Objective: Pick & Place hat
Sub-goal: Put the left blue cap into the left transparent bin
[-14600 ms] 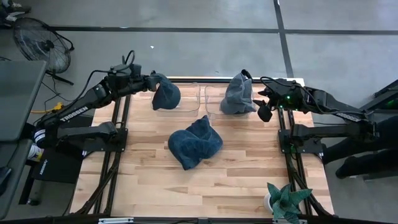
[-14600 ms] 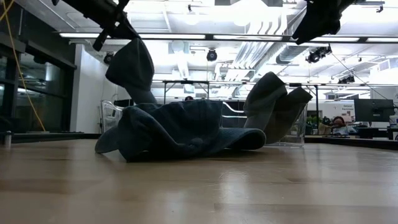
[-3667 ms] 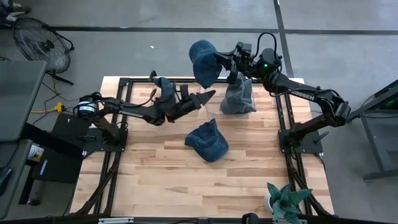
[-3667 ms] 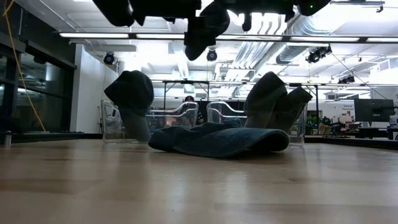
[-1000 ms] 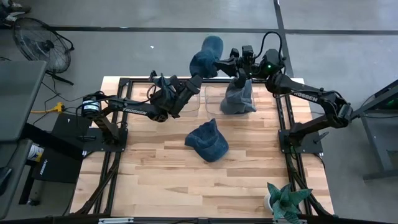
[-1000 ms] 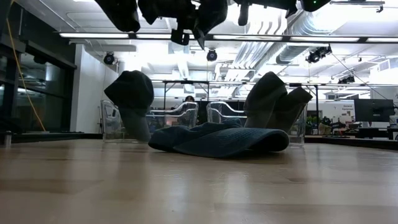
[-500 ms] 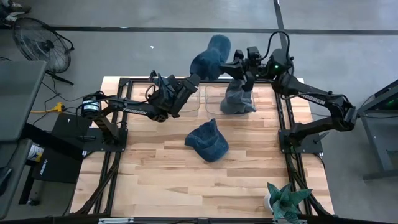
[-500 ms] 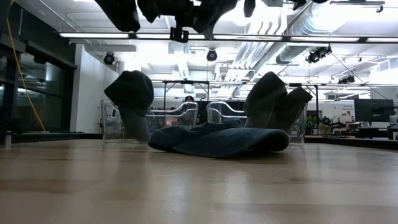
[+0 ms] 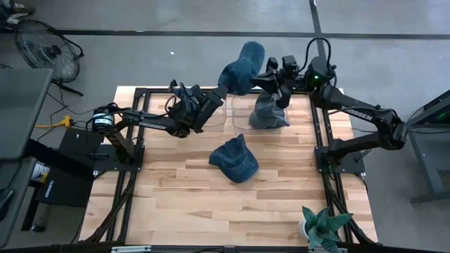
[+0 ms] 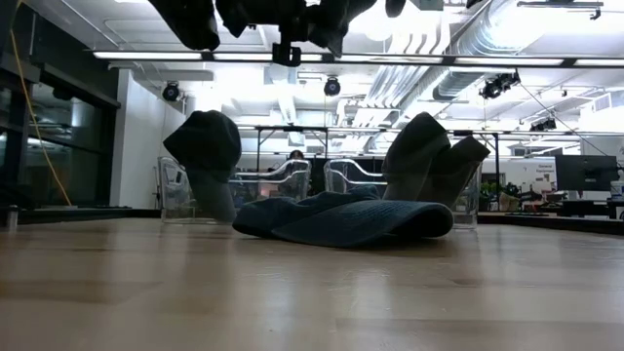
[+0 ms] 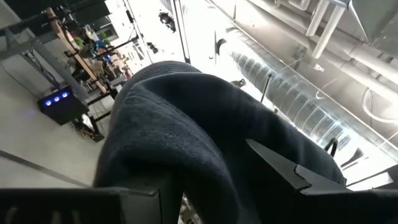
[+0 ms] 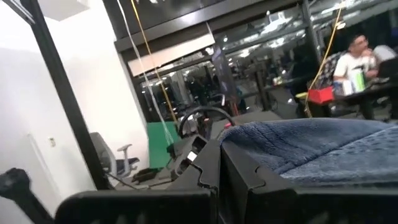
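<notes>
A dark blue hat [image 9: 242,67] hangs in the air above the table's far edge, between my two grippers. My left gripper [image 9: 224,90] reaches up to it from the left, and the hat's cloth [image 11: 186,137] fills the gap between its fingers. My right gripper [image 9: 269,74] meets it from the right, shut on it. Another blue hat [image 9: 234,159] lies flat on the wooden table [image 9: 176,190] at mid-table. A grey-blue hat [image 10: 205,156] stands in the left clear bin. A grey hat [image 9: 269,112] stands in the right clear bin. My left gripper has the hat's lower left part [image 11: 205,162] between its two fingers, which slant upward from the table's left. The cloth bulges over and past the fingers. The hat is lifted clear, high above the table. My right gripper pinches cloth on the hat's right side [image 12: 267,146] between its shut fingers, coming about level from the table's right. One layer or several, I cannot tell. The hat is held clear of the table and the bins.
Two clear bins [image 9: 214,112] [image 9: 242,116] stand side by side at the table's far edge, under the raised hat. A potted plant [image 9: 322,226] stands at the near right corner. The wood near the front edge is bare.
My right gripper has gone toward the table's right edge, and the raised hat has shifted that way with it, staying clear of the table. My left gripper has kept nearly still under the hat. The three other hats have stayed where they were.
</notes>
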`<state>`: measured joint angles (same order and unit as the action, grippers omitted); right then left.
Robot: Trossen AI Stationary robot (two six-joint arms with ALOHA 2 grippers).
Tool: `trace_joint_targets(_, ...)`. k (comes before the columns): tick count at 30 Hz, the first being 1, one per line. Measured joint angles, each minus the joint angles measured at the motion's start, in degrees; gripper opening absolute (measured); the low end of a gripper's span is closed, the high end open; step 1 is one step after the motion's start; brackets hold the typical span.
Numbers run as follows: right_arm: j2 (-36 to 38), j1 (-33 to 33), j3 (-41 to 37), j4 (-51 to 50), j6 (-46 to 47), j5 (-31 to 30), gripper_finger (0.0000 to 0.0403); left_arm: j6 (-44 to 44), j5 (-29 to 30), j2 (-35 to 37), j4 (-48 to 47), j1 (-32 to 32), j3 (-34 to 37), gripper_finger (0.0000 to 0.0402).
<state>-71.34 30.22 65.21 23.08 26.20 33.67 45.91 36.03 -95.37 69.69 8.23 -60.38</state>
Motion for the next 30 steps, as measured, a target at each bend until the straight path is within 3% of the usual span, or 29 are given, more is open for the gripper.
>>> trace_joint_targets(16,-0.12,-1.10,-0.02,-4.12,-4.18,-0.24,0.0000,5.16,-1.13,0.00,0.11,0.02,0.00,0.0153)
trace_joint_targets(20,-0.12,-0.74,-0.02,-4.02,-4.40,-0.18,0.0000,5.87,-1.03,0.00,0.56,0.02,0.00,0.0115)
trace_joint_targets(25,-0.12,-0.59,-0.02,-4.07,-4.61,-0.09,0.0000,6.07,-1.03,0.00,0.72,0.02,0.00,0.0020)
trace_joint_targets(30,-0.12,-0.57,-0.02,-5.71,-5.68,-0.02,0.0000,6.37,-1.18,0.00,0.74,0.02,0.00,0.0008)
